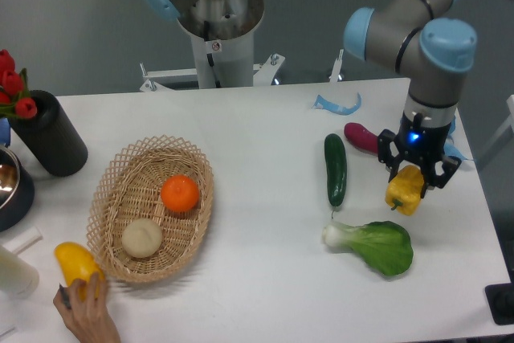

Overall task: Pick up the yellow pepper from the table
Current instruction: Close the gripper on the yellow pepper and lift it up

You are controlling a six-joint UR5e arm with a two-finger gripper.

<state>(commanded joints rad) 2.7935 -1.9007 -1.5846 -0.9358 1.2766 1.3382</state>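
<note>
The yellow pepper (404, 191), small, glossy and lobed, hangs a little above the white table (265, 279) at the right side. My gripper (413, 177) is shut on its top, fingers on either side of it. The pepper is tilted slightly and sits clear of the tabletop, to the right of the green cucumber (335, 169).
A bok choy (373, 245) lies just below the pepper, a purple eggplant (363, 136) behind it. A wicker basket (120, 198) at left holds an orange (180, 193) and a pale round item (142, 237). A human hand (84, 319) holds a smooth yellow fruit (73, 262) at the front left. Black cylinder (50, 134) at far left.
</note>
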